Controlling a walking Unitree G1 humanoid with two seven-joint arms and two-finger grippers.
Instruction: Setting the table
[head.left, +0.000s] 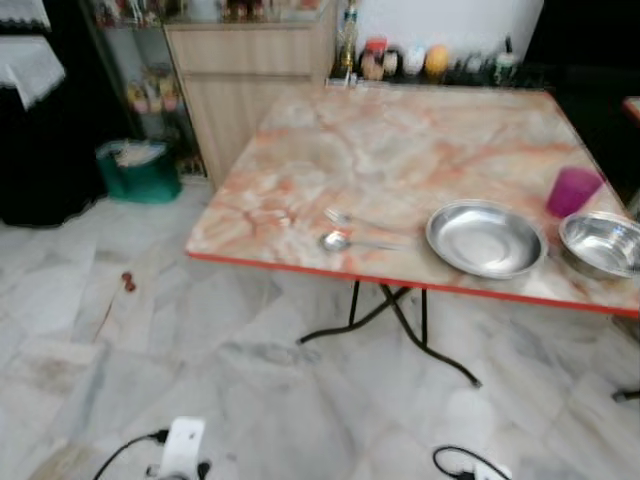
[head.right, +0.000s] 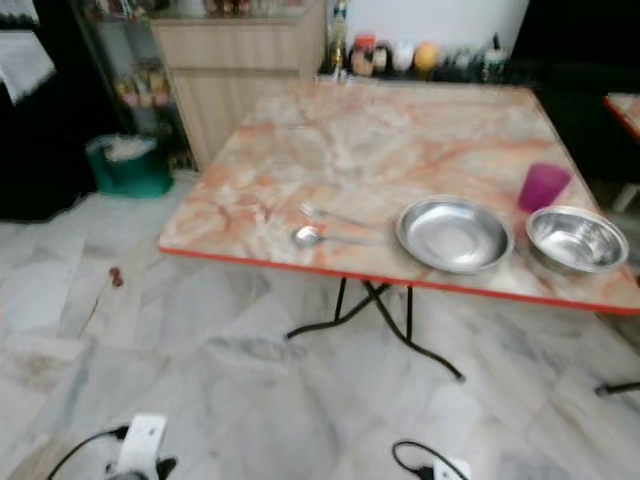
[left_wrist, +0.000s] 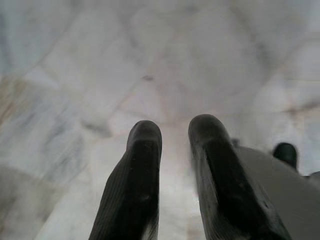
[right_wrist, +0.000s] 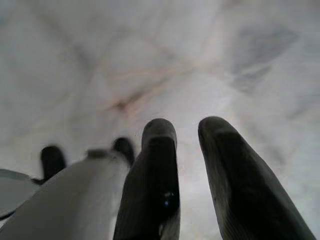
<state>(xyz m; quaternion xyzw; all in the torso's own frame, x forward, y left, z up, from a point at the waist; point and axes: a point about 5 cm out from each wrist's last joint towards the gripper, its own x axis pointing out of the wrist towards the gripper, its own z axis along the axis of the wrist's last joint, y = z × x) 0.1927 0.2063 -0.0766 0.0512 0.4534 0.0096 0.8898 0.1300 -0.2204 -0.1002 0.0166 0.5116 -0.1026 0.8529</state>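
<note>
A marble-patterned folding table (head.left: 380, 140) with a red edge stands ahead of me. Near its front edge lie a fork (head.left: 345, 217) and a spoon (head.left: 336, 241), side by side. To their right sit a steel plate (head.left: 486, 238) and a steel bowl (head.left: 602, 243), with a pink cup (head.left: 572, 191) just behind them. Both arms hang low over the tiled floor, well short of the table. My left gripper (left_wrist: 175, 130) and my right gripper (right_wrist: 187, 130) each show two black fingers slightly apart, with nothing between them.
Black crossed table legs (head.left: 390, 320) stand under the front edge. A wooden cabinet (head.left: 245, 80) and a green bin (head.left: 138, 168) are at the back left. Bottles and jars (head.left: 420, 60) line the far wall. A small red object (head.left: 128, 283) lies on the floor.
</note>
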